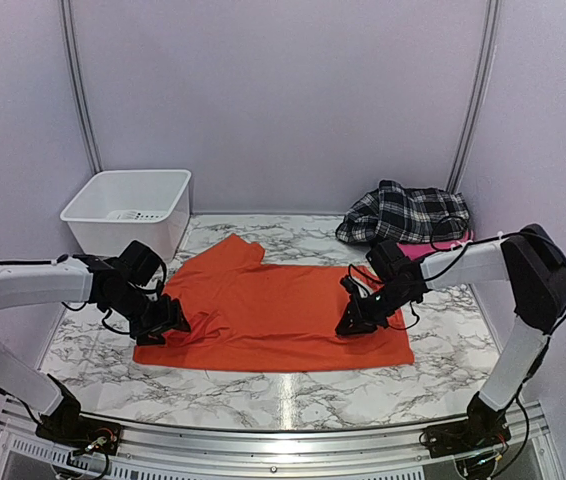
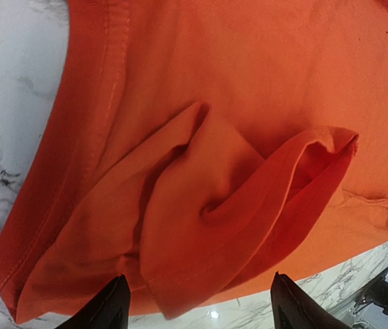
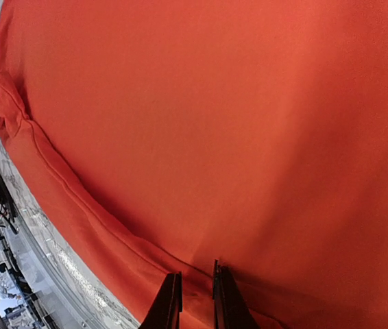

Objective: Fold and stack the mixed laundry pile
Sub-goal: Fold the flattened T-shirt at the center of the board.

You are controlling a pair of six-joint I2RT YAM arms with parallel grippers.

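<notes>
The orange t-shirt [image 1: 283,305] lies spread on the marble table, its left sleeve bunched into folds [image 2: 235,199]. My left gripper [image 1: 166,325] hovers over that bunched sleeve at the shirt's left edge. Its jaws [image 2: 197,308] are wide open, one on each side of the folds and gripping nothing. My right gripper [image 1: 349,324] is down on the shirt's right part near the front hem. Its jaws [image 3: 196,282] are nearly shut, with a small gap between them. The black-and-white plaid shirt [image 1: 403,212] lies crumpled at the back right.
A white plastic bin [image 1: 128,205] stands at the back left. A folded pink garment [image 1: 441,246] lies under the plaid shirt's front edge. Bare marble [image 1: 263,390] runs along the front, ahead of the metal table rail [image 1: 283,435].
</notes>
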